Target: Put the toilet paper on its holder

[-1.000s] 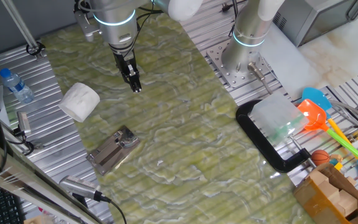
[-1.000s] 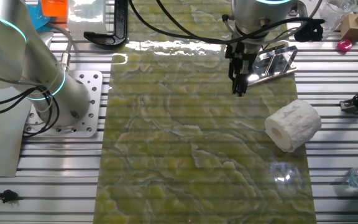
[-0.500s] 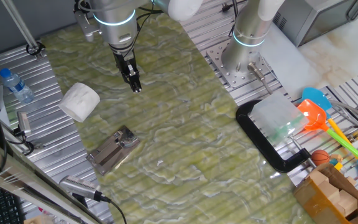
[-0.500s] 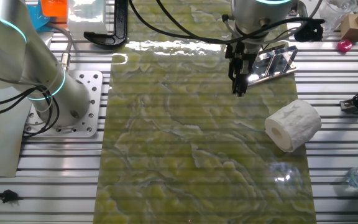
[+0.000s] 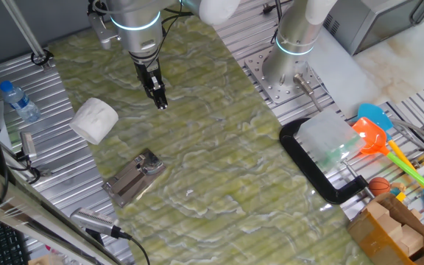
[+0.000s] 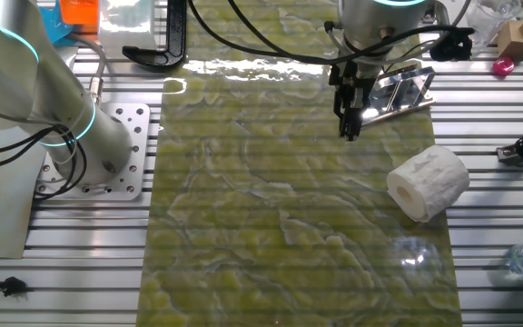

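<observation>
The pincer (image 5: 161, 103) hangs closed and empty over the green mat (image 5: 219, 154), with open mat all round it. The toilet paper (image 5: 94, 120) lies on its side near the mat's edge on the counter (image 6: 243, 291), apart from the holder (image 5: 132, 179).

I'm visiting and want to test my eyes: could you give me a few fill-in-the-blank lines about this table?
1. The toilet paper lies on its ____.
2. The end effector holds ____.
3. The water bottle has a ____ cap.
4. The holder is made of shiny ____.

Missing words: side; nothing; blue; metal
</observation>
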`<state>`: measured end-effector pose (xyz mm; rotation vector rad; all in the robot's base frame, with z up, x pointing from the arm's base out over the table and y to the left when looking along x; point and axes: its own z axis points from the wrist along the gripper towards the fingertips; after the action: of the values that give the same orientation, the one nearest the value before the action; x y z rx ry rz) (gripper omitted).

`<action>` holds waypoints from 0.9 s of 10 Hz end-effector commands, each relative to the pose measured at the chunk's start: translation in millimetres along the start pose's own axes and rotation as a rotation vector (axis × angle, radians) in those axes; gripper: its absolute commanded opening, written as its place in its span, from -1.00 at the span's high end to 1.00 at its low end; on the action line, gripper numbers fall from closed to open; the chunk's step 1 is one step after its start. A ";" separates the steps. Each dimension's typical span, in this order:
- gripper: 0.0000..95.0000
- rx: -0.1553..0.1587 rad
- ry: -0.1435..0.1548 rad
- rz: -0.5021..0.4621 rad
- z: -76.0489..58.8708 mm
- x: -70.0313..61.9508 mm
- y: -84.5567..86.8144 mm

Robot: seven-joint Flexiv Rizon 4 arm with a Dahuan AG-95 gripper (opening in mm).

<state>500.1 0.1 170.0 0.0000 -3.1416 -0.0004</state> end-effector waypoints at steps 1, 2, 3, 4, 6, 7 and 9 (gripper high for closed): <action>1.00 0.000 0.000 0.000 0.0 0.1 -0.1; 1.00 -0.010 -0.135 -0.235 0.0 0.1 -0.1; 1.00 -0.008 -0.134 -0.235 0.0 0.1 -0.1; 1.00 -0.007 -0.134 -0.236 0.0 0.1 -0.1; 1.00 -0.007 -0.134 -0.235 0.0 0.1 -0.1; 1.00 -0.006 -0.134 -0.235 0.0 0.1 -0.1; 1.00 -0.005 -0.134 -0.236 0.0 0.1 -0.1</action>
<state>498.7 -0.1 170.4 0.3663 -3.2484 -0.0086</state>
